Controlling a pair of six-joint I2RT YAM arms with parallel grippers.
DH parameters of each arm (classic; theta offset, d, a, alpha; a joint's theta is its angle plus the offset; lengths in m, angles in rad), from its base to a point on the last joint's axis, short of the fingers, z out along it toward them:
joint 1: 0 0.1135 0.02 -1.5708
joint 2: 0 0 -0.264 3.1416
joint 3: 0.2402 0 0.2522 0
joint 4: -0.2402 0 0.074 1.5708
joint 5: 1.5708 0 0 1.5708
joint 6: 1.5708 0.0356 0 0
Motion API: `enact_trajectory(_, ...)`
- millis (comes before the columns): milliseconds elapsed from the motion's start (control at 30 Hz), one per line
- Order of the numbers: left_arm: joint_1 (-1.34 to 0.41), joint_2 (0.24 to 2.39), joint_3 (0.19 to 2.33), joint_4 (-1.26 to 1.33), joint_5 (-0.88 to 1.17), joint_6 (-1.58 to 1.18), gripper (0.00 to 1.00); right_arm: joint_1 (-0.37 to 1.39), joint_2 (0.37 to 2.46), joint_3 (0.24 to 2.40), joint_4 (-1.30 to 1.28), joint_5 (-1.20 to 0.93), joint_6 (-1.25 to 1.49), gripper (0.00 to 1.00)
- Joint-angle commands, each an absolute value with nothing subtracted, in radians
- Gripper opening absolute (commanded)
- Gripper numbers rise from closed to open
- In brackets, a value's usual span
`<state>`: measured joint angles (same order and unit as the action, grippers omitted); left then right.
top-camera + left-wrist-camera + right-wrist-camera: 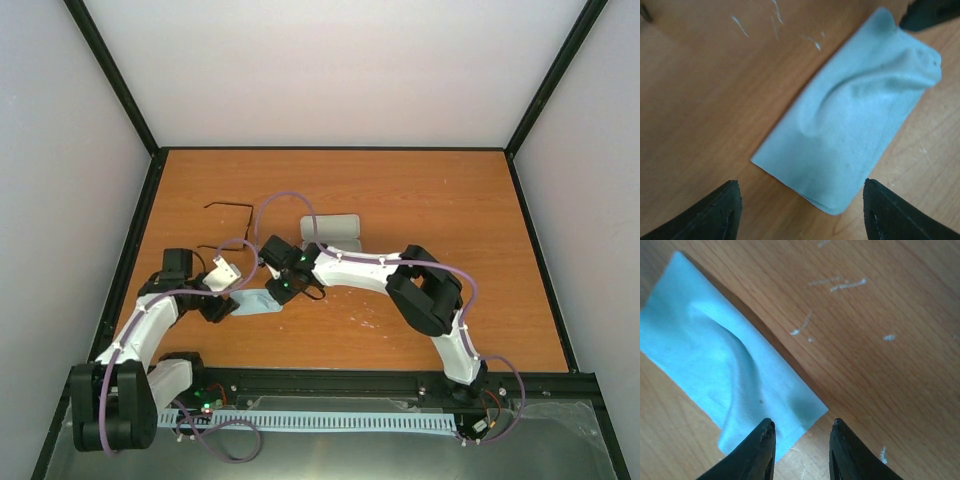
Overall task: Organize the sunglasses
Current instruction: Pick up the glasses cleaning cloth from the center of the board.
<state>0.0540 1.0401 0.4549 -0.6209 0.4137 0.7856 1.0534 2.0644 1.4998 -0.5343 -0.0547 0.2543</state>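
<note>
The sunglasses [230, 205] lie on the bench [430, 190] well beyond the left jaws, toward the far left. They are untouched by either arm, and the left wrist view shows only a dark tip of them, at its top left corner. Bare wood surrounds them, with room between them and the black rail [135, 255] along the left edge. A pale oblong case [331, 228] sits apart to their right, just beyond the right jaws.

Between the two sets of jaws lies a folded blue cloth [255, 303]. The left jaws are at one end of it and the right jaws at the other.

In the left wrist view the left jaws are spread wide and hold nothing. The cloth [850, 130] stretches ahead of them, and its near corner reaches down into the gap without touching either tip. A raised fold runs across its far end. There the dark tip of the right arm [925, 12] meets the cloth's far edge. Ahead and to the left of these jaws is open bench with a few white scuffs [775, 20].

In the right wrist view the right jaws stand a little apart, with wood showing between the tips, and they grip nothing. The cloth [715, 350] lies ahead and to their left, its near corner just ahead of the gap. The left tip overlaps the cloth's near edge, but contact cannot be told. Ahead and to the right the bench is bare, scuffed wood.
</note>
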Motion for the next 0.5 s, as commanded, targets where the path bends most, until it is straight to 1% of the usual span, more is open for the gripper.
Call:
enact_trajectory(0, 0.05, 0.999, 0.517, -0.553, 0.444, 0.719, 0.67, 1.05, 2.09, 1.525, -0.562, -0.01, 0.249, 0.32)
enact_trajectory(333, 0.054, 1.075, 0.573, -0.531, 0.491, 0.682, 0.67, 1.048, 2.122, 1.541, -0.555, -0.021, 0.235, 0.4)
enact_trajectory(467, 0.055, 1.079, 0.57, -0.525, 0.489, 0.683, 0.67, 1.048, 2.152, 1.57, -0.564, -0.03, 0.229, 0.4)
